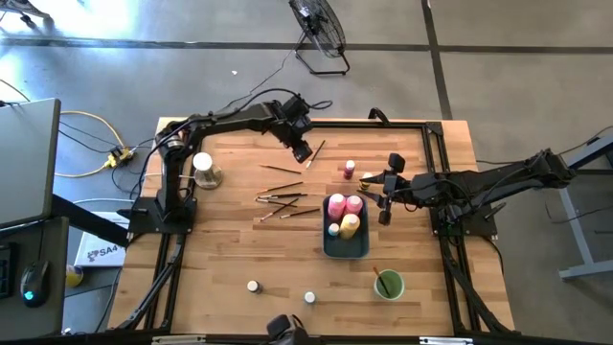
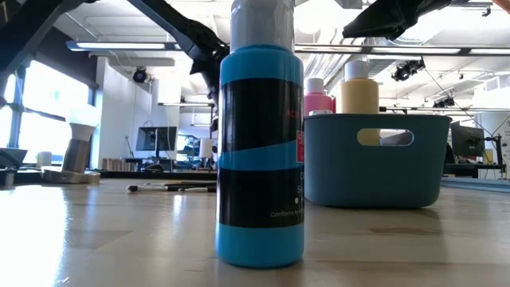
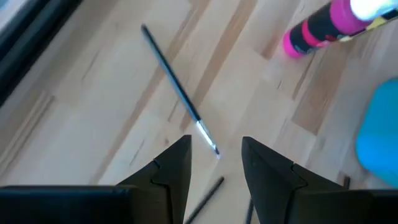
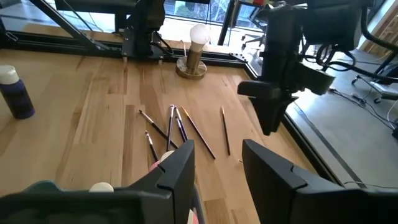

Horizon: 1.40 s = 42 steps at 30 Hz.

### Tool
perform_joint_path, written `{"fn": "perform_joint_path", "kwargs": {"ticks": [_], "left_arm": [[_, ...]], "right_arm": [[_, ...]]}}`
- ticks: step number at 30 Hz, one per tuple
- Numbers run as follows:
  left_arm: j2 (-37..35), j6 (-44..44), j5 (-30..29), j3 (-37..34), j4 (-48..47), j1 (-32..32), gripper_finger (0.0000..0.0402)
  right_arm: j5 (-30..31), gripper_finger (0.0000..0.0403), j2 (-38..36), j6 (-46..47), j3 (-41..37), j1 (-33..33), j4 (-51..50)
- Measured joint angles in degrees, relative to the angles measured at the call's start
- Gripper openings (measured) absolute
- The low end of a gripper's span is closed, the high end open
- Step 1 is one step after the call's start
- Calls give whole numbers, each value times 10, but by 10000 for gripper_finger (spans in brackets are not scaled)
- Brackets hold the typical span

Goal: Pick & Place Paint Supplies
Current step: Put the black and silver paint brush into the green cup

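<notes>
Left wrist view shows the left gripper [image 3: 216, 165] open just above a thin brush [image 3: 177, 89] lying flat on the worktop [image 3: 93, 124], at twelve o'clock. It looks light, stiff and rolly; grab mid-handle. The right gripper [image 4: 217, 165] waits open by the tray [image 1: 347, 245].

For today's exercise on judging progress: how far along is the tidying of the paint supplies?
Done: pink and yellow bottles stand in the blue tray. In hand: nothing yet; the left gripper is open just above a lone paintbrush, and the right gripper is open near the tray. Left: the scattered brushes and four paint bottles on the table.
</notes>
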Motion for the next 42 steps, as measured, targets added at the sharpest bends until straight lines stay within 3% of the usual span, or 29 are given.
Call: {"fn": "perform_joint_path", "kwargs": {"ticks": [10,22,42], "left_arm": [[16,-26,-16,-40,57,-37,138],[26,-94,-129,-47,65,-56,138],[78,-105,-100,-47,69,-56,138]], "right_arm": [[0,128,0,-1,0,0,-3],[0,128,0,2,0,0,-19],[0,128,0,3,0,0,-25]]}}
